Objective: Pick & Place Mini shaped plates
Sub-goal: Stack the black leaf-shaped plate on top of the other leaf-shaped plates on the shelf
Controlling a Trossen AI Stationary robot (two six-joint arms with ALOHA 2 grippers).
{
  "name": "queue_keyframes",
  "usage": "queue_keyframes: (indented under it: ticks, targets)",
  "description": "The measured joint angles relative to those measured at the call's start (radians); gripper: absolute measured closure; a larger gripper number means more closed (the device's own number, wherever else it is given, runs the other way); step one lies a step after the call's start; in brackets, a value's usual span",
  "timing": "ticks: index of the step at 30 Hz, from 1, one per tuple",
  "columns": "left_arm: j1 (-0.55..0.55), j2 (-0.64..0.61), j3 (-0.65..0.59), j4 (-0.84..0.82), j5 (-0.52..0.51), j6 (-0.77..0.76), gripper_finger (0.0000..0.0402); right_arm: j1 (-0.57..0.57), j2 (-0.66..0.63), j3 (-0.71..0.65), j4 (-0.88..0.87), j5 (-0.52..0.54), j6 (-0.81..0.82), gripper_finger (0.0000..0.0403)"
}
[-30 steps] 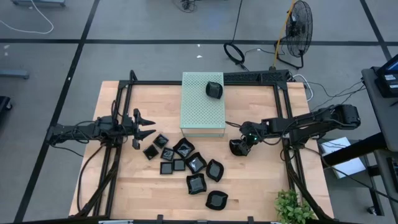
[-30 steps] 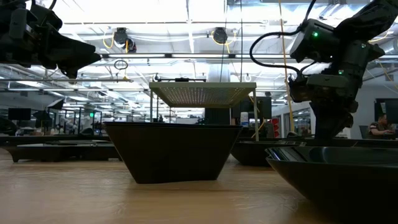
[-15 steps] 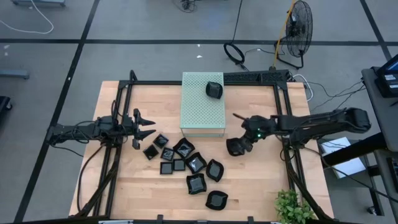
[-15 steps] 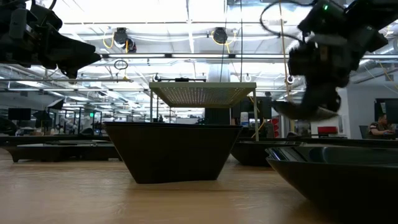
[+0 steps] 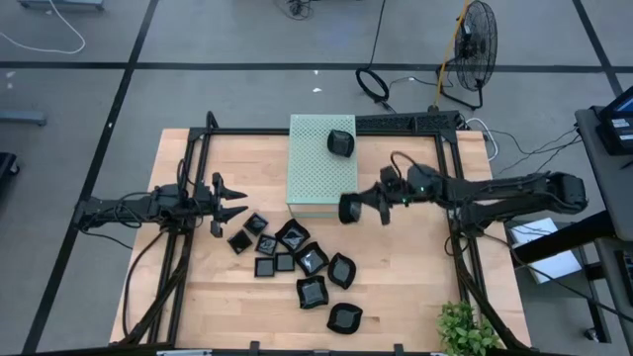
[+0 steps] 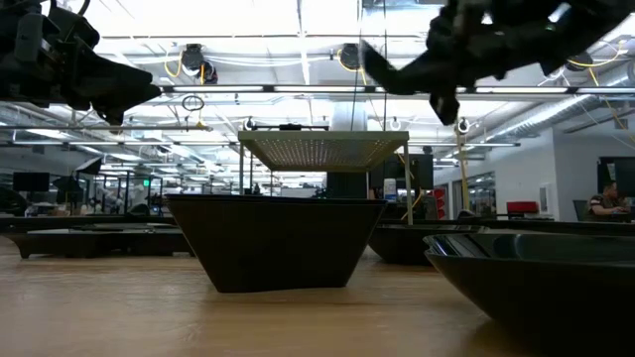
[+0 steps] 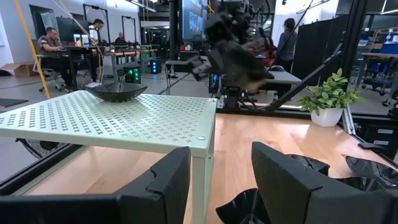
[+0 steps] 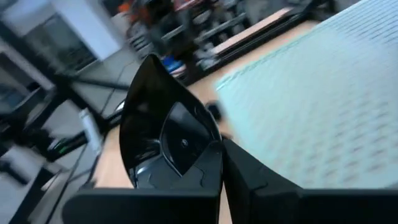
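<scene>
My right gripper point(image 5: 366, 206) is shut on one small glossy black plate point(image 5: 349, 209), in the air beside the near right corner of the pale green perforated box point(image 5: 322, 166). The plate fills part of the right wrist view point(image 8: 166, 138). Another black plate point(image 5: 340, 142) rests on the box top. Several more black plates point(image 5: 295, 259) lie on the wooden table near the box's front. My left gripper point(image 5: 233, 199) is open and empty at the table's left, pointing toward the box; its fingers point(image 7: 163, 182) show in the left wrist view. My right gripper pinches the plate's rim point(image 8: 202, 163) at the side nearest the wrist, between its two fingers. The fingers come roughly level from the table's right. The plate is lifted clear of the table, tipped up on edge, and sticks out beyond the fingertips toward the box.
A black frame point(image 5: 450, 178) runs along the table's left, right and far sides. A potted plant point(image 5: 463, 328) stands at the near right corner. Bare wood lies to the right of the plate cluster point(image 5: 406, 267). People sit in the room behind.
My right gripper has lifted the plate off the table and carried it up and toward the table's left and far edge, to the green box's near right corner. The plate has tipped from flat to on edge. The gripper has turned to point left.
</scene>
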Motion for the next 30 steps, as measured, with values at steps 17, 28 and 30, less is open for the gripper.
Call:
queue_keyframes:
  ticks: [17, 28, 30]
  targets:
    - [0.0, 0.0, 0.0, 0.0, 0.0, 0.0, 0.0227, -0.428, 0.357, 0.597, -0.475, -0.212, -0.203, 0.0403]
    - [0.0, 0.0, 0.0, 0.0, 0.0, 0.0, 0.0227, -0.533, 0.444, 0.611, -0.473, -0.233, -0.269, 0.0403]
    - [0.0, 0.0, 0.0, 0.0, 0.0, 0.0, 0.0227, -0.539, 0.443, 0.611, -0.477, -0.233, -0.275, 0.0403]
